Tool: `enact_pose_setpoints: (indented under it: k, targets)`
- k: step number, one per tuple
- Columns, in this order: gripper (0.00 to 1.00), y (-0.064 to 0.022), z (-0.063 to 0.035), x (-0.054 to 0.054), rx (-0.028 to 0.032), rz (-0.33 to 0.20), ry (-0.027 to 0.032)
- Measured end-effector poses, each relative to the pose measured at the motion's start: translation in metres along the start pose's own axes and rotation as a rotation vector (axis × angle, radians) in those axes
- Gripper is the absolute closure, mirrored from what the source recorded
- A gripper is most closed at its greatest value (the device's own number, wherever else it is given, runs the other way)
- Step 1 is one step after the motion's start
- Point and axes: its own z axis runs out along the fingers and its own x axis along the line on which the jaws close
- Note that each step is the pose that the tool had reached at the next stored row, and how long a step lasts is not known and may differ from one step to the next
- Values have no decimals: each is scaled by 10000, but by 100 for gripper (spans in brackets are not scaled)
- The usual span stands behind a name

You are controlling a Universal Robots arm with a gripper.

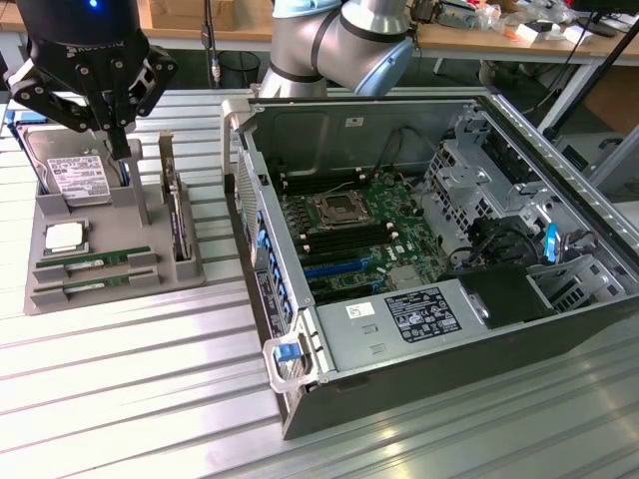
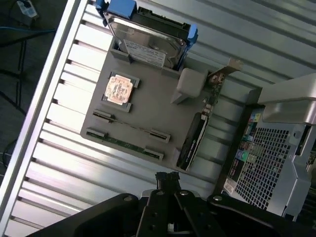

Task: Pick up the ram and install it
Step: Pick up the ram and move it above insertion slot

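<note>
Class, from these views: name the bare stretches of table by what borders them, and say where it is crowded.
Widest bare table: in front of the grey holder, beside the computer case on the exterior view's left. A narrow strip between holder and case. Crowded: the holder, carrying ram, drive and cards, and the case's interior.

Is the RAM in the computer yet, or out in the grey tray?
Out. Both long green circuit-board RAM sticks sit in the grey plastic tray, outside the open computer case; the green motherboard's black memory slots look empty.
</note>
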Motion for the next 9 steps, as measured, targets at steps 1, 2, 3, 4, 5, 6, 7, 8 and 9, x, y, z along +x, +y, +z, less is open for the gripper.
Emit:
enact_pose_setpoints:
  k: [1,2,3,4,5,6,7,8,9]
  targets:
    - [89,0,0,0,-2,-59,2]
    - [89,0,0,0,-4,-141,6]
    - [89,0,0,0,-5,-203,9]
    - [89,0,0,0,-8,-341,14]
    - [89,0,0,0,-10,-425,19]
    - [89,0,0,0,-13,-545,24]
    - [89,0,0,0,-16,-648,28]
    - [89,0,0,0,-18,-743,33]
    - [89,0,0,0,-20,-805,36]
